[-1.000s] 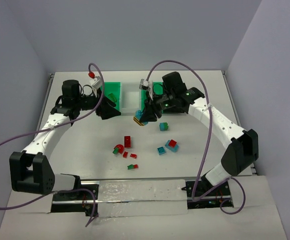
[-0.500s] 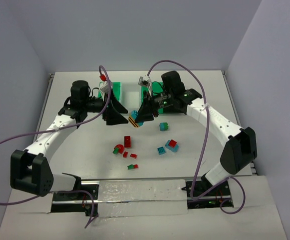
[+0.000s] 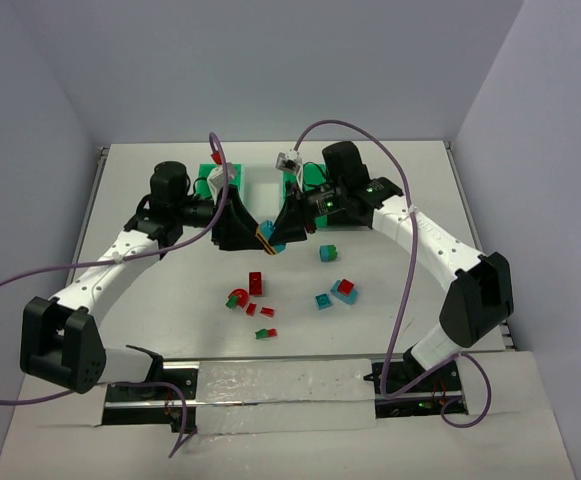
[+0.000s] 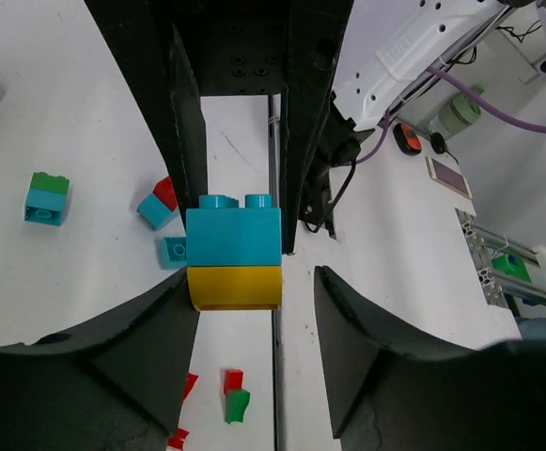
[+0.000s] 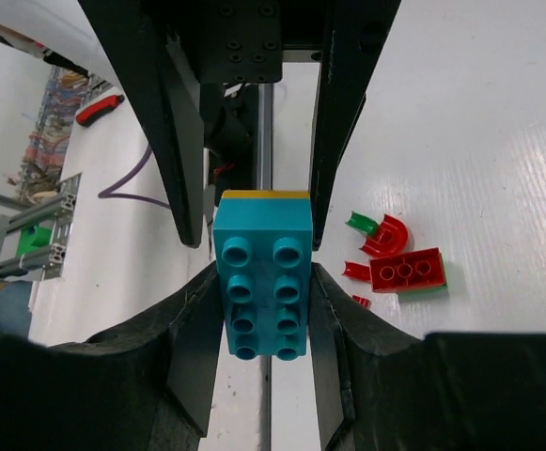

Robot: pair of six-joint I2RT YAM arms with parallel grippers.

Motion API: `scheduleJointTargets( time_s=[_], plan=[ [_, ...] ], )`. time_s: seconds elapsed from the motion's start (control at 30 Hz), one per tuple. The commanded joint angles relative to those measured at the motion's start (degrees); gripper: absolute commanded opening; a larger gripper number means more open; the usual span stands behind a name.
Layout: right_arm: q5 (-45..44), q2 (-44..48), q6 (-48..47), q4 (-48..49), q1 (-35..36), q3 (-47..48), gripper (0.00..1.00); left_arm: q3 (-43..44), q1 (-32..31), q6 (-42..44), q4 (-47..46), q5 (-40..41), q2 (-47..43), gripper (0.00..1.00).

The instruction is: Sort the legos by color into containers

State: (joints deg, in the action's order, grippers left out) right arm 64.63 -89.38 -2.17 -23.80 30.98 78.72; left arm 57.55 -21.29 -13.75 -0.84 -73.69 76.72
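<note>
Containers (image 3: pixel 260 185) mostly hidden behind arms (image 3: pixel 410 222).

Between the right claw's (image 5: pixel 263 315) matt black plastic fingers (image 5: pixel 193 329), the cyan-and-yellow brick (image 5: pixel 263 272) is smooth, glossy plastic with moulded studs. Beyond the claw, the white tabletop (image 5: pixel 489 141) looks matt, finely ribbed and lightly scuffed. The red bricks (image 5: pixel 407 271) on it shine like plastic.

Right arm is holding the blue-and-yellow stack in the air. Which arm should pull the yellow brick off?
Left. Its open end effector sits around the yellow brick at the stack's free end. The right end effector is shut on the blue brick, so it can simply hold.
</note>
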Motion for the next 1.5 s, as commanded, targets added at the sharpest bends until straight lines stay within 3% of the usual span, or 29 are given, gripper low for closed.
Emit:
scheduleJointTargets(
  time_s=[0.0,0.07,0.17,0.27,0.47,0.6,0.67,0.93,1.03,1.17,1.47],
  plan=[
    [1.11,1.32,0.50,2.53,0.22,0.03,0.00,-0.33,-0.33,-2.53,-5.10,-0.41,0.28,0.45],
    [1.20,1.51,0.64,2.61,0.22,-0.06,0.00,-0.24,-0.24,-2.37,-4.87,-0.26,0.50,0.35],
    [1.38,1.67,1.04,2.84,-0.53,-0.14,0.00,-0.28,-0.24,-0.83,-3.02,0.17,0.72,0.09],
    [2.10,1.52,1.96,3.63,-3.19,0.20,0.00,-0.24,-0.05,4.85,3.05,1.57,0.78,0.01],
    [1.73,0.45,2.09,4.13,-10.91,3.15,0.00,-3.13,1.94,14.95,12.40,3.71,-0.20,0.00],
    [-5.69,-2.38,0.81,1.95,-12.78,5.68,0.00,-3.15,3.78,22.21,19.07,5.77,-0.25,0.00],
    [-16.72,-3.56,1.34,2.65,-12.63,6.28,0.00,-2.28,4.66,24.10,20.41,7.27,-0.59,0.00],
    [-47.10,-13.01,4.24,8.32,-10.45,9.77,0.00,0.78,5.62,16.12,13.10,17.38,-1.63,0.00],
    [-51.08,-16.60,4.84,10.06,-10.07,11.37,0.01,1.48,5.65,14.28,11.48,20.51,-1.83,0.00],
    [-55.96,-20.91,3.08,11.32,-8.68,13.78,0.11,1.82,5.65,12.40,11.55,21.23,-1.57,0.00],
    [-57.99,-27.11,3.27,11.05,-7.30,18.75,0.18,1.17,5.60,11.73,10.64,22.49,-1.13,0.00]
  ],
)
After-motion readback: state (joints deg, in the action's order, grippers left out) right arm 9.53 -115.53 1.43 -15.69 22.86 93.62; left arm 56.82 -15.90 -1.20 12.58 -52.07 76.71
